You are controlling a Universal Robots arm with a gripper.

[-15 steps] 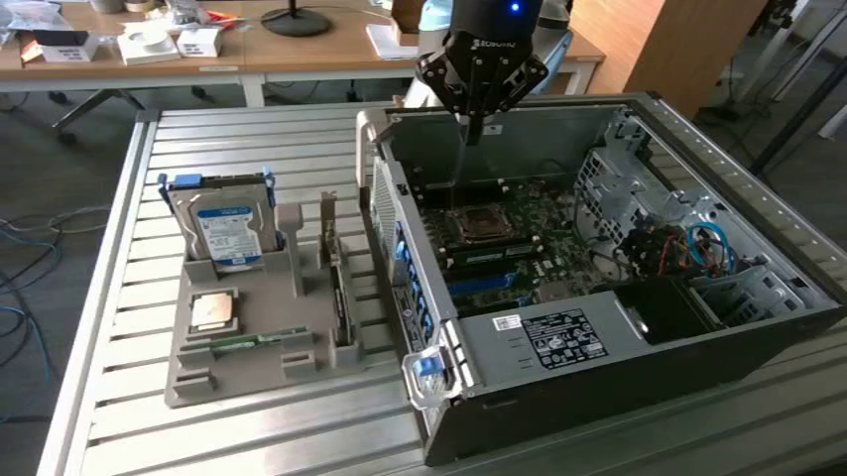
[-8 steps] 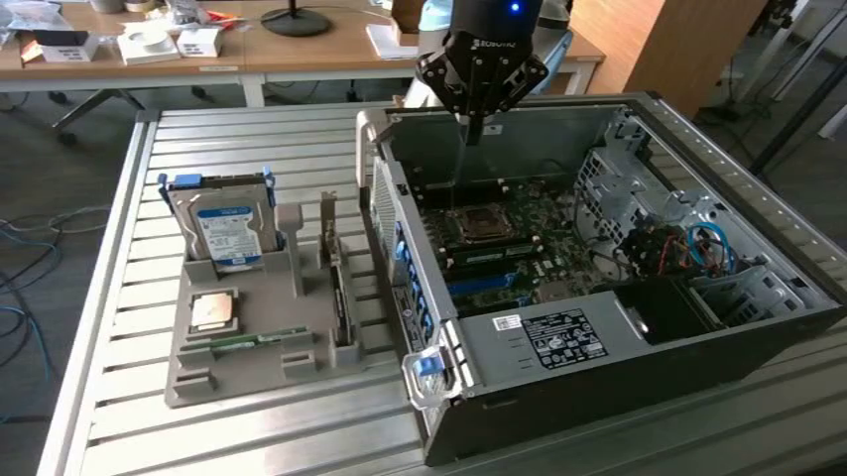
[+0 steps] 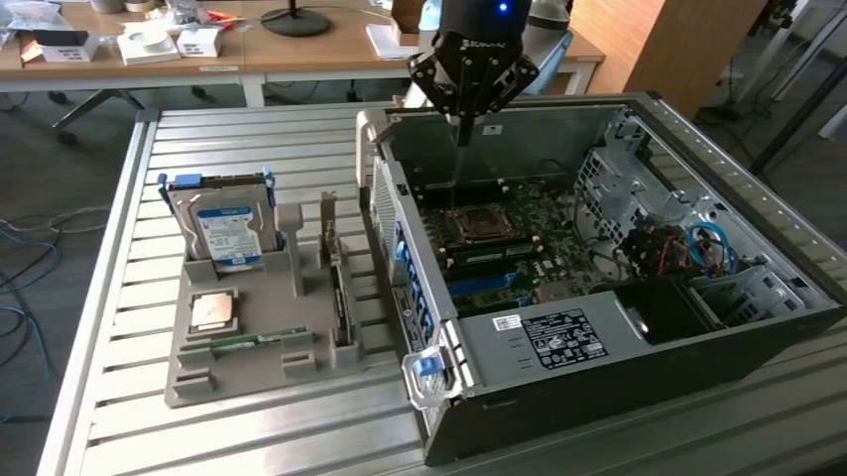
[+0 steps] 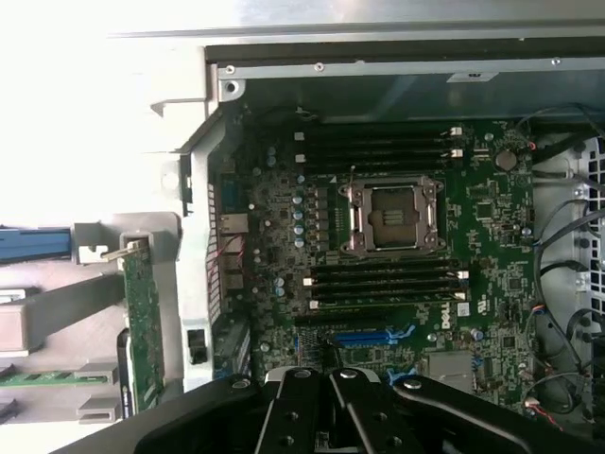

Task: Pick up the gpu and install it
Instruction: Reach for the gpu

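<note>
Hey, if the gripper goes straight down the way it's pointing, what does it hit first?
The gripper would probably meet the motherboard in the open computer case, near the blue slot; depth is unclear.

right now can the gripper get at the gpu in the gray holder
Probably yes. The gpu stands on edge in the gray holder beside the case, with its top edge bare and nothing over it. The gripper hangs shut above the open case, so it would have to open first.
</note>
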